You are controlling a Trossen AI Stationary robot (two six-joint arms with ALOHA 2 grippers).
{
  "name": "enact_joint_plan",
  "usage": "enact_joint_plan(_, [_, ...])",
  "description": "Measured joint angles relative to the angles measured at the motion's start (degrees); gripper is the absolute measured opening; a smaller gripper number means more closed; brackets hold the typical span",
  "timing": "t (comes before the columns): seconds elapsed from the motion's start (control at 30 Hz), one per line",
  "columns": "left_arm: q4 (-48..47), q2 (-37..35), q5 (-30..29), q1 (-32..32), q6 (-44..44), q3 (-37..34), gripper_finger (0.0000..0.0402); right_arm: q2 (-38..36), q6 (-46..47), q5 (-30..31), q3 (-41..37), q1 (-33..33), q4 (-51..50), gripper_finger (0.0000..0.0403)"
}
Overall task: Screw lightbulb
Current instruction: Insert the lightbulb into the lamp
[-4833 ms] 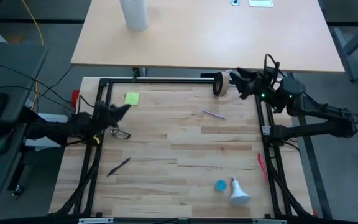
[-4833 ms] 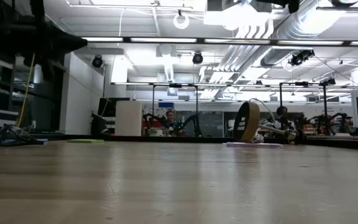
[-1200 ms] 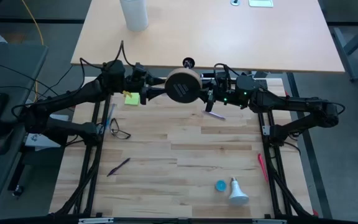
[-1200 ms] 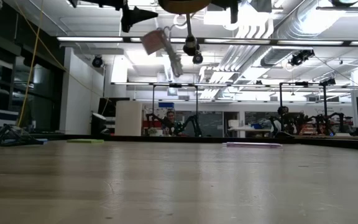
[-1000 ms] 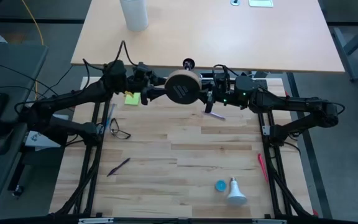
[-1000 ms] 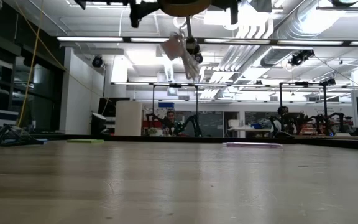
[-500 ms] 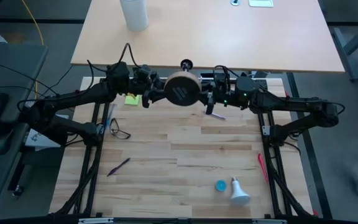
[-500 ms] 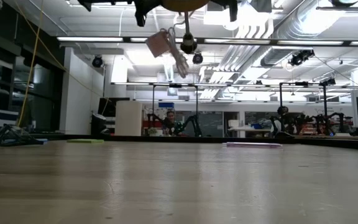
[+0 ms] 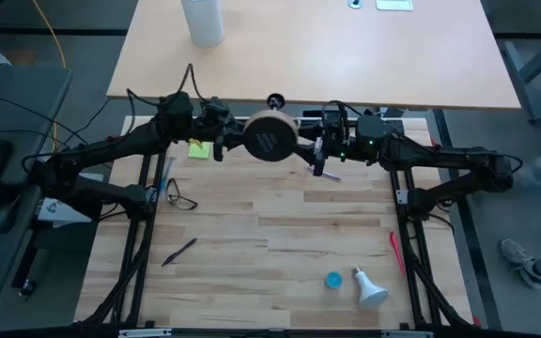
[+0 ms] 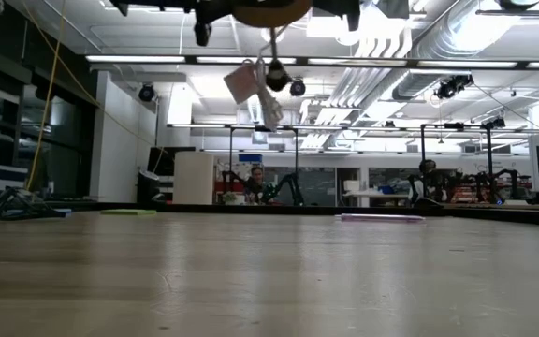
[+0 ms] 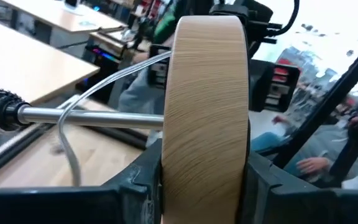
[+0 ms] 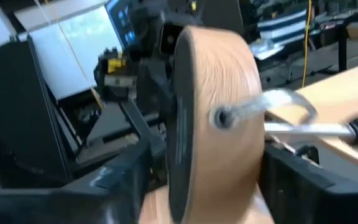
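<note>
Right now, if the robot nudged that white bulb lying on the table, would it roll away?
Probably. The bulb lies on its side, and its round globe would likely roll, curving because the neck tapers. It looks smooth, so perhaps slippery, and likely fragile.

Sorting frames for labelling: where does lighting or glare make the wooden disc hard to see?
High view: even light, wooden disc clear between left gripper and right gripper. Low view: ceiling lights behind it, only a dark shape at the top edge. Left wrist view: bright washed-out background, disc itself well lit.
</note>
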Motion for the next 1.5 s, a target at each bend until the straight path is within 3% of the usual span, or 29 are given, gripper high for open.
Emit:
enact_joint_plan(0.17, [-8.67,-4.36,-0.79,2.46,7.35,0.0,0.0118,-2.71,-0.57,-0.55,0.0,0.02,-7.69,0.0294])
enact_joint_plan(0.3, [-19.1,-7.08,-1.9,2.94,18.62,0.09,0.0118,-3.85,-3.29,-0.27,-0.02,-0.04,-12.87,0.0296])
enact_joint_plan(0.43, [-31.21,-7.25,-7.68,1.08,29.69,0.07,0.0118,-3.73,-5.5,-0.18,-0.03,-0.09,-13.21,0.0296])
enact_joint_plan(0.53, [-35.31,-6.52,-14.09,-1.63,36.34,0.07,0.0118,-2.64,-7.2,-0.14,-0.04,-0.09,-13.41,0.0297])
enact_joint_plan(0.83, [-31.64,-3.22,-28.07,-10.21,47.63,0.07,0.0118,3.22,-12.96,-0.12,-0.11,0.22,-9.89,0.0297])
enact_joint_plan(1.1, [-26.78,0.24,-27.6,-12.88,47.81,0.09,0.0118,11.7,-24.25,0.75,7.1,2.1,-11.03,0.0298])
enact_joint_plan(1.33, [-25.72,0.84,-29.19,-12.67,46.05,0.09,0.0118,17.65,-31.09,1.26,18.04,2.99,-25.94,0.0298])
enact_joint_plan(1.5, [-24.78,0.7,-28.91,-12.81,45.82,0.09,0.0118,21.8,-31.95,6.54,22.84,2.72,-32.05,0.0298])
